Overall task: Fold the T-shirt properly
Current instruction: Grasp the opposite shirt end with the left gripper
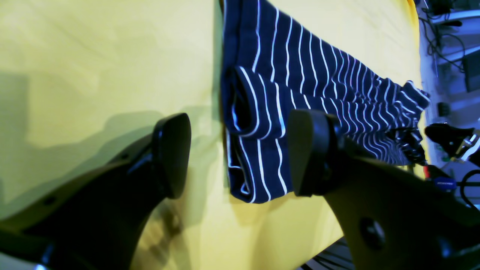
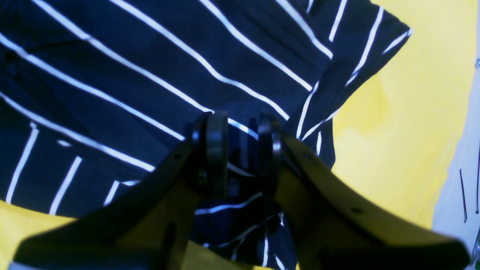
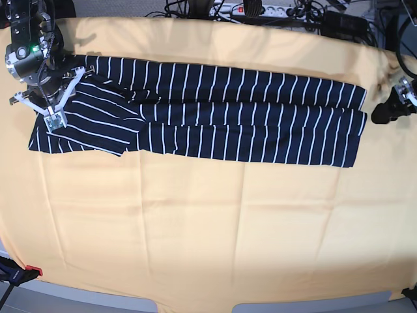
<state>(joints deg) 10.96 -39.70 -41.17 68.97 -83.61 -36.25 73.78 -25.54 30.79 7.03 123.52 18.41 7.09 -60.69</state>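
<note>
On my base view, going from the left, my right claw (image 3: 55, 119) sits over the sleeve end of the T-shirt (image 3: 215, 117). Through the right wrist camera its jaws stand a little apart with a bunched ridge of striped fabric between them; I cannot tell whether the pads actually pinch it, since the claw body hides the contact. The T-shirt lies as a long, narrow folded band across the far part of the worktop, on the yellow-orange cloth (image 3: 208, 222) that covers the surface. A sleeve fans out at the left end, partly under the arm. At the right end the folded hem stops well short of the cloth's edge. There my left claw (image 3: 384, 112) hangs just off the shirt's end; in the left wrist view its jaws are spread wide, with the rolled hem showing between them and nothing gripped. Its body is cut off by the frame edge in the base view. Cables (image 3: 260, 10) crowd the far edge behind the cloth, too tangled to sort out
</note>
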